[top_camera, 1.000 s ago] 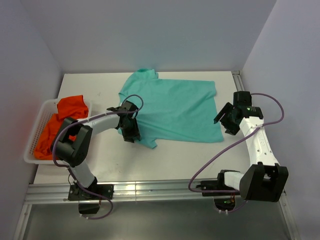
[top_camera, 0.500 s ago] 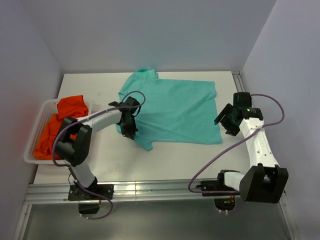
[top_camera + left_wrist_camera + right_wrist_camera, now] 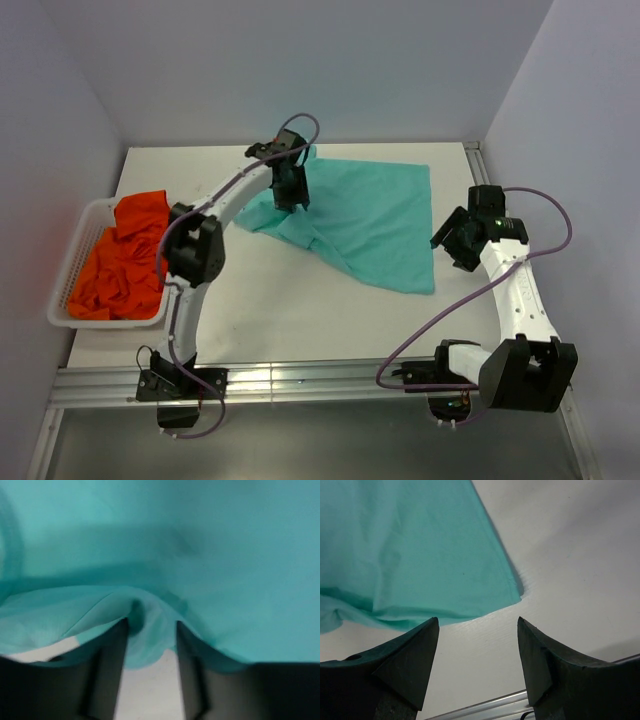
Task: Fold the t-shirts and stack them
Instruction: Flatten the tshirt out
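The teal-green t-shirt lies on the white table, its left part folded over toward the back. My left gripper is at the shirt's far left and is opening around a fold of the teal cloth, which bunches between its fingers. My right gripper is open and empty just off the shirt's right edge. In the right wrist view the shirt's corner lies ahead of the open gripper, apart from it. The orange-red t-shirts lie heaped in the basket.
The white slatted basket stands at the table's left edge. Grey walls close in the back and both sides. A metal rail runs along the near edge. The left arm stretches across the table's left half.
My left gripper has carried the shirt's near left part up and away toward the back, folding it over the rest. The right arm has hardly moved.
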Controlling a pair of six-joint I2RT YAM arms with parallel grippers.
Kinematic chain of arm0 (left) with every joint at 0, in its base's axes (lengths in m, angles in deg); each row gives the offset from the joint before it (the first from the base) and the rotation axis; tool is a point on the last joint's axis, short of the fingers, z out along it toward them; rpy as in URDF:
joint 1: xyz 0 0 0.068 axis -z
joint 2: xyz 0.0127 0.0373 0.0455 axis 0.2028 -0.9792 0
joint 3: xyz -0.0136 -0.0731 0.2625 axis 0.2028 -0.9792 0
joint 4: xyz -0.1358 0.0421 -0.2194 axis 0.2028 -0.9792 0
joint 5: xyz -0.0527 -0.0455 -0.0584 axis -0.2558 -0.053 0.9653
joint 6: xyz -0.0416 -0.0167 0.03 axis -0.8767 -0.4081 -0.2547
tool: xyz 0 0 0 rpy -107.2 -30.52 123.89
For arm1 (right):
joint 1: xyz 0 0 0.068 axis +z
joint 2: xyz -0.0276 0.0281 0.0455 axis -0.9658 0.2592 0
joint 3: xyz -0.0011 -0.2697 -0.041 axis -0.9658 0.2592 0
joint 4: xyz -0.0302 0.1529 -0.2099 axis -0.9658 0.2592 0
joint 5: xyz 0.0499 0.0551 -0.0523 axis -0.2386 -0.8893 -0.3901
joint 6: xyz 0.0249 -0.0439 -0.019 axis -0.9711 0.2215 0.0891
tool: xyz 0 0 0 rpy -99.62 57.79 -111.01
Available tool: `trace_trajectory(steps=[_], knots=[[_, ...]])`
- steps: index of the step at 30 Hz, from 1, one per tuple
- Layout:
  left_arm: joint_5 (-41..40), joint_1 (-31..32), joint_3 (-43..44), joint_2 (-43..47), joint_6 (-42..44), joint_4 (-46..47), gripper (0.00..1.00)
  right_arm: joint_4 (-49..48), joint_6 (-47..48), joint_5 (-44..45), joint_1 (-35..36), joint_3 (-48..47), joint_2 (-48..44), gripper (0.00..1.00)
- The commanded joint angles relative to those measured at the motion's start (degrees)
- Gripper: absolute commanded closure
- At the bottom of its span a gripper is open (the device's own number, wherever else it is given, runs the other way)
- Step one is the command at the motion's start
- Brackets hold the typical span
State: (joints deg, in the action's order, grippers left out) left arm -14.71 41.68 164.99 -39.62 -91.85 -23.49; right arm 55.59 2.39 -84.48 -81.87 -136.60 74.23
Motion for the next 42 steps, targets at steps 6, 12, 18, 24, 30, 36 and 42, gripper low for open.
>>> trace_trajectory(steps=[6,12,18,24,30,36,42], knots=[[6.6,-5.5,7.2,-9.4,0.4,-1.6,0.09,-0.2,1.2,1.2,0.1,-0.5,-1.1,0.29],[-1.4,-5.3,-5.3,4.5,2.3,-1.1,0.09,-1.4,0.9,0.3,0.1,2.3,-2.0,0.29],[-1.1,-5.3,-15.1,13.6,1.2,0.3,0.10,-2.0,1.2,0.3,0.1,2.5,-1.5,0.29],[7.1,-5.2,-28.2,15.1,-3.5,10.0,0.15,-1.7,1.4,0.3,0.1,1.8,-1.4,0.30],[8.9,-4.8,-29.1,12.2,-6.3,15.0,0.18,-0.9,1.8,0.3,0.3,1.9,-1.9,0.30],[7.7,-4.2,-23.8,8.5,-6.4,14.8,0.19,-0.6,1.9,0.3,0.3,2.7,-2.7,0.30],[6.7,-4.2,-21.2,5.9,-6.0,13.7,0.20,-0.4,1.9,0.3,0.5,2.8,-2.9,0.31]])
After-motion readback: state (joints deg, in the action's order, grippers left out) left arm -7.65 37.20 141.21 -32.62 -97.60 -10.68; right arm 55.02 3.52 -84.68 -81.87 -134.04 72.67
